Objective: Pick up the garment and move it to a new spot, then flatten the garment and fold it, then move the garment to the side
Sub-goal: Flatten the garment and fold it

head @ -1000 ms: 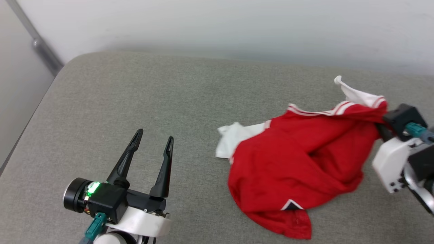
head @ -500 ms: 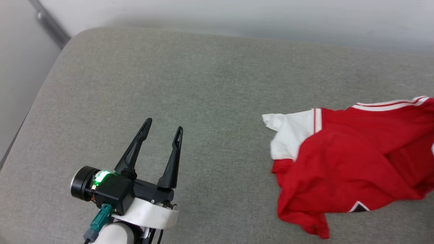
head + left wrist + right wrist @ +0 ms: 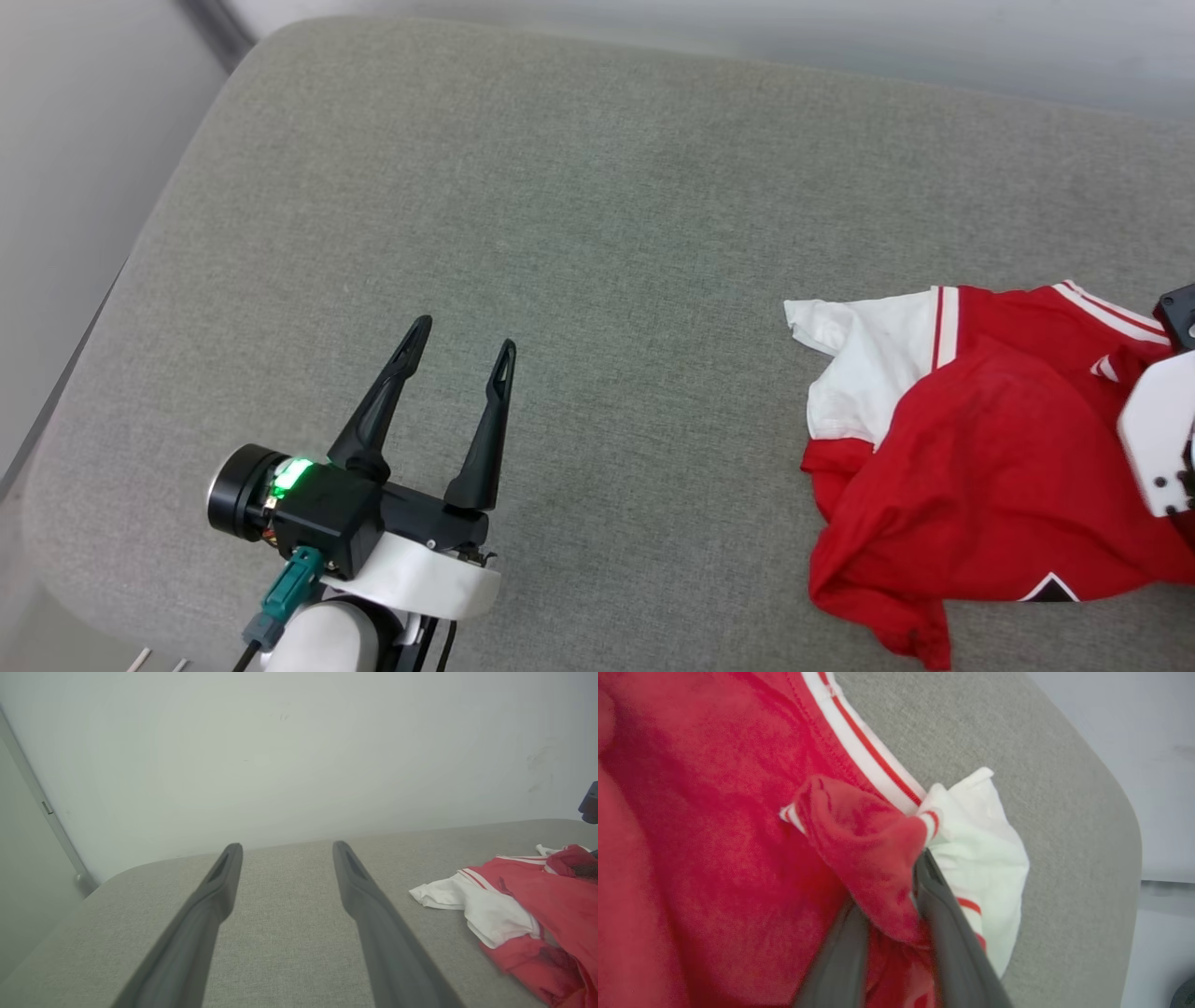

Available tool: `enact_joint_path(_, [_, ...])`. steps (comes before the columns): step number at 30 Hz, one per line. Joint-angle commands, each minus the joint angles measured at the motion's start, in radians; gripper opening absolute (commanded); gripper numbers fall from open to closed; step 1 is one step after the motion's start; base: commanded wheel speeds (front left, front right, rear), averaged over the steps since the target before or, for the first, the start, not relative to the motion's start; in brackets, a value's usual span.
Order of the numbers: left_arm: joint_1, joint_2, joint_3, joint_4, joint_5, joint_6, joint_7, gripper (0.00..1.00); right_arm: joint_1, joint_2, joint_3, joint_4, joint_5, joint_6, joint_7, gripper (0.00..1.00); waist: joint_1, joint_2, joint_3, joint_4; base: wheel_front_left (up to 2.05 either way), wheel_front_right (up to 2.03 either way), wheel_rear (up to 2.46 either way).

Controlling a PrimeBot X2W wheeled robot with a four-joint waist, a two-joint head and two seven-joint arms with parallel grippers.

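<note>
Left gripper is seen at lower left above the grey cushion, fingers spread wide, nothing held; the garment is found crumpled on the cushion's right side, one white sleeve pointed left; a red fold of it is pinched between the narrowed fingers of the right gripper.

The right gripper lowers the red jersey onto the grey cushion, its heap still crumpled
</note>
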Motion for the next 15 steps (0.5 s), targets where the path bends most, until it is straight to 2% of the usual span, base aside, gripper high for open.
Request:
enact_joint_path(1, [-0.009, 0.005, 0.004, 0.002, 0.0, -0.001, -0.003, 1.0, -0.014, 0.024, 0.003, 0.026, 0.025, 0.0, -0.026, 1.0, -0.0001, 0.0, -0.01, -0.01, 0.0, 0.0, 0.0])
enact_joint_path(7, [0.01, 0.013, 0.026, 0.0, -0.008, -0.001, -0.003, 1.0, -0.039, 0.064, 0.004, 0.02, 0.11, -0.001, -0.138, 1.0, -0.0001, 0.0, -0.063, -0.072, 0.0, 0.0, 0.0])
enact_joint_path(11, [0.015, 0.006, 0.057, -0.019, -0.022, -0.001, -0.003, 1.0, -0.032, 0.064, 0.0, -0.03, 0.132, -0.001, -0.203, 1.0, -0.0001, 0.0, -0.09, -0.114, 0.0, 0.0, 0.0])
enact_joint_path(15, [0.021, 0.017, 0.083, -0.022, -0.033, -0.001, -0.003, 1.0, 0.011, 0.103, -0.028, -0.117, 0.18, 0.0, -0.283, 1.0, -0.0001, 0.0, -0.126, -0.173, 0.0, 0.0, 0.0])
